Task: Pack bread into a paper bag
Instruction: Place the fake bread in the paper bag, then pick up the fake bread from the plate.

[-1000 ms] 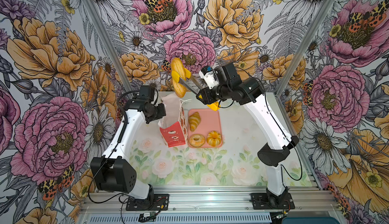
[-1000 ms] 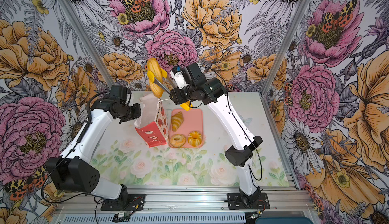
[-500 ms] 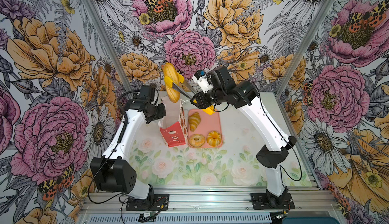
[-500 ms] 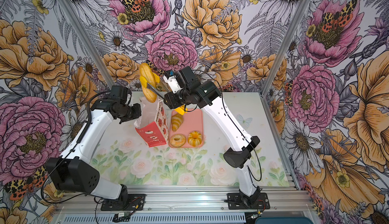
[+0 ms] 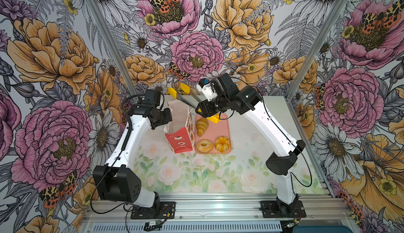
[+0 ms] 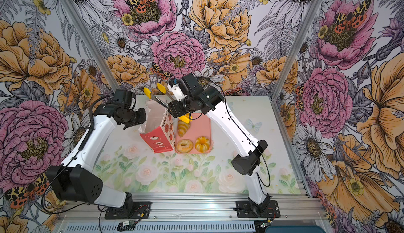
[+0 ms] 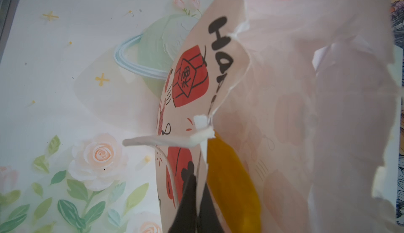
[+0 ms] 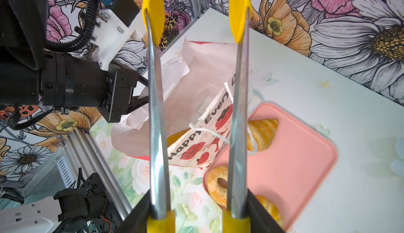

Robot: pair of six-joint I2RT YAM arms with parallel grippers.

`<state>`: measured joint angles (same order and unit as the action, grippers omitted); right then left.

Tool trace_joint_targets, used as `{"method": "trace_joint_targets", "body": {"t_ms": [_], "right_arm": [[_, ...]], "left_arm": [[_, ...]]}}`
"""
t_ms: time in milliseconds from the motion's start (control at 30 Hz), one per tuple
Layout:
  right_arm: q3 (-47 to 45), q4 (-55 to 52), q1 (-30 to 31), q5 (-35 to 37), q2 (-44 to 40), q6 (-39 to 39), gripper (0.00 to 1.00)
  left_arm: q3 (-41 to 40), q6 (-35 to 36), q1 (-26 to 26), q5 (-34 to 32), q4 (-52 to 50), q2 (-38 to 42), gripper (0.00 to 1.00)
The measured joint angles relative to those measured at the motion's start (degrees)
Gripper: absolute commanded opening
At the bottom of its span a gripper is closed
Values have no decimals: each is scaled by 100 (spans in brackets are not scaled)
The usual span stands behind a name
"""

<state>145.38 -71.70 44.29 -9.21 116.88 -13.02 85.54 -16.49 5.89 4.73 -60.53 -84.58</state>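
Floral tabletop (image 5: 251, 155): left gripper (image 7: 196, 183) pinches "Happy Every" bag (image 8: 196, 94); right gripper (image 8: 199, 210) clamps tongs (image 8: 156, 111).

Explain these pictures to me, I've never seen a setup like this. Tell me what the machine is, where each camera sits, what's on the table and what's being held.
This is a two-armed robot bolted at the edge of a table. Two pictures come from separate cameras overhead and look down on everything; the other two come from small cameras on the wrists. On the table are a paper bag and a pink tray carrying a croissant, a bagel and a fluted bun. The left gripper pinches the bag's rim, holding it open. The right gripper grasps tongs, whose yellow tips stand apart, empty, over the bag. The left wrist view shows a loaf already inside the bag.
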Motion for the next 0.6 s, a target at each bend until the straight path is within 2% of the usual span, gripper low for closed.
{"method": "trace_joint_targets", "body": {"t_ms": [300, 600], "right_arm": [[-4, 7, -111, 374, 0, 0, 64], [-494, 76, -1021, 822, -216, -234, 64]], "left_arm": [[-4, 0, 0, 0, -2, 0, 0], [-96, 2, 0, 0, 0, 2, 0]]}}
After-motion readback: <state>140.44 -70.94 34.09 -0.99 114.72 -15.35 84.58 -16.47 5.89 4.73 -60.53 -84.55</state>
